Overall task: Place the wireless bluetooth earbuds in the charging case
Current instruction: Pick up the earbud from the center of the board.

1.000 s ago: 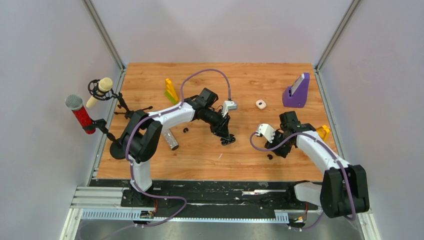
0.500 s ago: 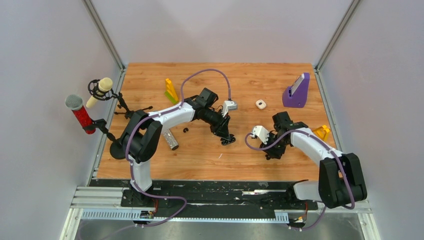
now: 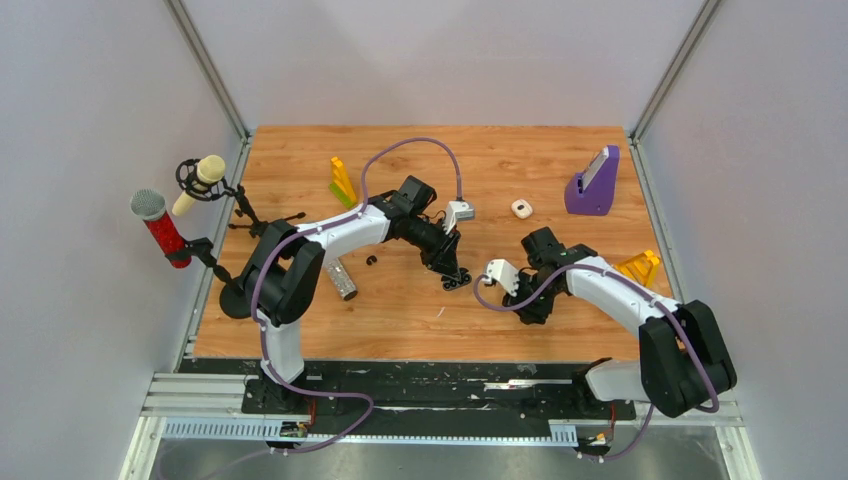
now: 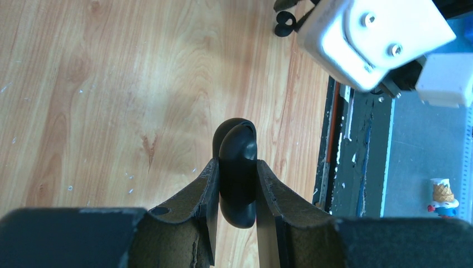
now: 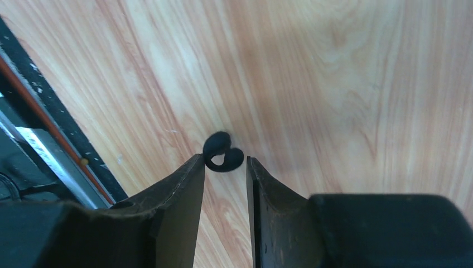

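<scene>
White-shelled arms [image 3: 345, 228], black joints [image 3: 290, 280] — purple cables [image 3: 425, 143] looped alongside.

A light-wood counter [image 3: 520, 160] sits enclosed by pale grey walls [image 3: 440, 60], with aluminium posts [image 3: 207, 65] at its far corners. A scuffed black strip [image 3: 450, 372] and metal rail [image 3: 200, 400] line its near edge under even light.

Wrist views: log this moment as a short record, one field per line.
left gripper: shut on the black case
right gripper: open, straddling a black earbud on the table
white case: on the table, far side, apart from both grippers
task state: that earbud not yet gripped or cased
</scene>
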